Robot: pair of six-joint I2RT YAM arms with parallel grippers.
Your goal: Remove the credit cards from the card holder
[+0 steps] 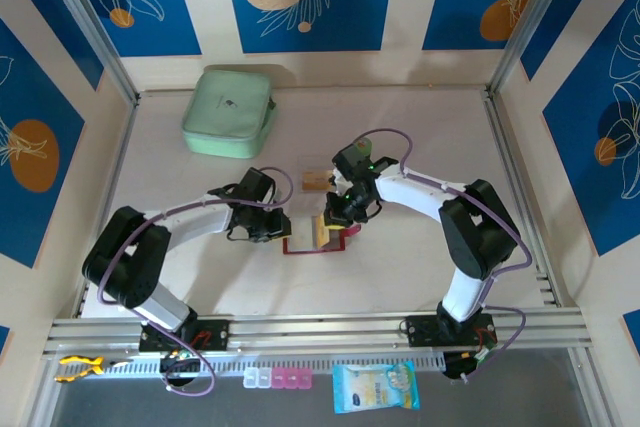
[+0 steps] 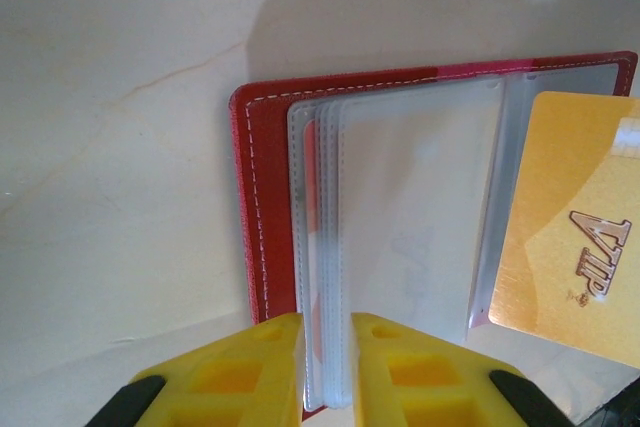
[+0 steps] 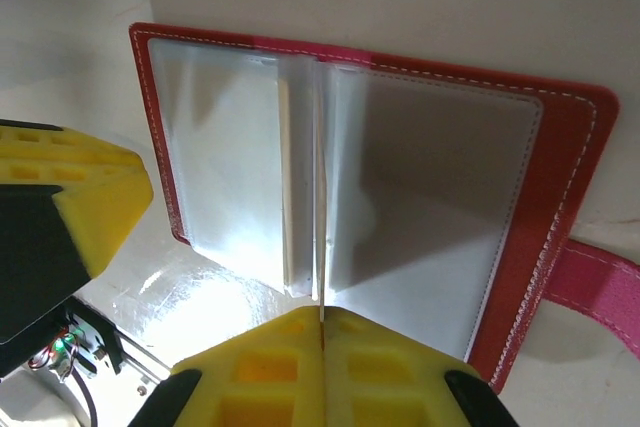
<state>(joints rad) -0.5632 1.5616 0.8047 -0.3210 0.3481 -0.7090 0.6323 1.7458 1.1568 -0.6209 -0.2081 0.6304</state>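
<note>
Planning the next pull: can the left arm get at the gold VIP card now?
Probably not yet. The left claw is clamped on the clear sleeves of the card holder, so it would have to let go first. The gold VIP card is close by, apparently pinched by the right claw.

Clear tray [image 1: 450, 117] beyond card holder [image 1: 303, 237]

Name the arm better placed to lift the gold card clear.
Right. The right gripper is shut on the gold VIP card, edge-on between the clear sleeves; the left gripper pinches those sleeves, probably steadying the red card holder.
</note>
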